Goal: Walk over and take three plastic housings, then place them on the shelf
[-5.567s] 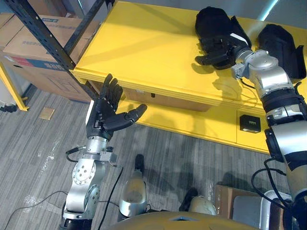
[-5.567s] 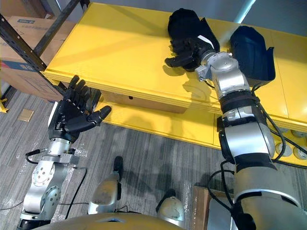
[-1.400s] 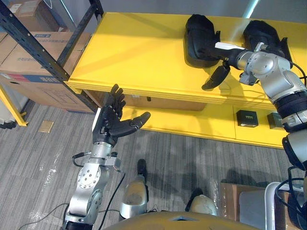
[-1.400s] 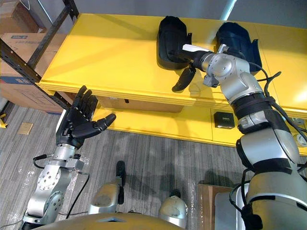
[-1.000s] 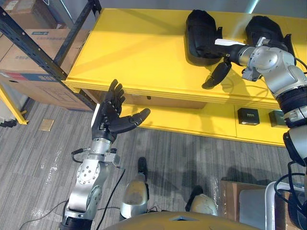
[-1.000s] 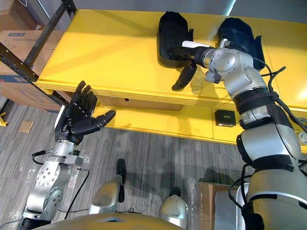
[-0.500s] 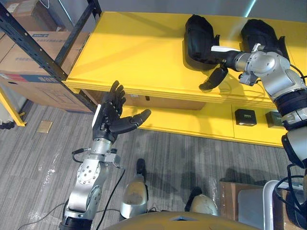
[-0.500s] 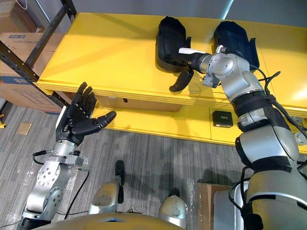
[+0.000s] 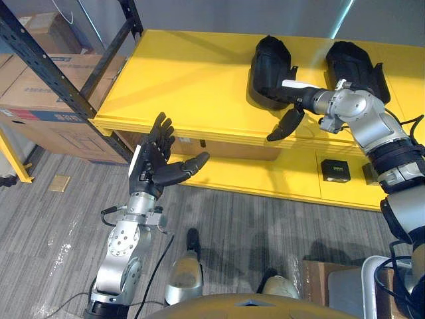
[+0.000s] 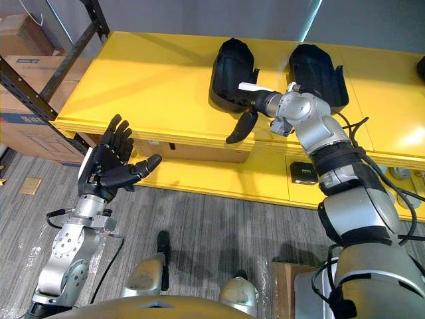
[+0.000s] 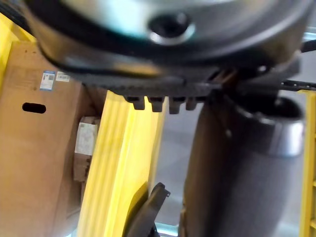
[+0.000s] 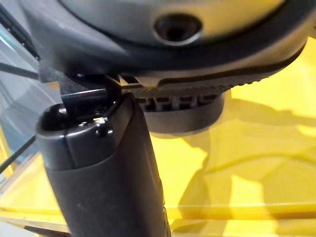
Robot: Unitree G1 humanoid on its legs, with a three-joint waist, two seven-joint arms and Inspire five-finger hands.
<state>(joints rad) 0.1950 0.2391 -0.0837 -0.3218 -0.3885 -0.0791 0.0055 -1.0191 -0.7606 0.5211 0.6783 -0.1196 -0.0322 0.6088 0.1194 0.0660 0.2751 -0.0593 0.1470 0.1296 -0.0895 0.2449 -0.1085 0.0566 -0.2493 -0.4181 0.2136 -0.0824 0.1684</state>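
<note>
Worktop: a yellow worktop point(image 9: 192, 73) runs across the far side of the scene, its top bare on the left.
Lower shelf: a yellow lower shelf point(image 9: 265, 176) lies beneath the worktop's front edge and carries a small black box point(image 9: 335, 170) towards the right.
Room: a grey plank floor point(image 9: 252, 226) lies in front. At the left stands a dark metal rack point(image 9: 46, 68) with closed cardboard boxes point(image 9: 26, 90) stacked behind it.
Left hand: the left hand point(image 9: 151, 169) is raised over the floor, just in front of the worktop's edge and clear of it. The palm is turned up, the fingers are straight and spread, the thumb points out to the right, and it holds nothing.
Right hand: the right hand point(image 9: 283, 121) reaches across the worktop to the near side of the left housing point(image 9: 269, 70). Its thumb stands out and down, free of the housing. The fingers merge with the dark shell, but they are spread open and do not grip it.
Housings: the left housing and the right housing point(image 9: 352, 63) are two black plastic shells. They lie side by side on the worktop's far right part, apart from each other, with the right forearm passing in front of the right one.
</note>
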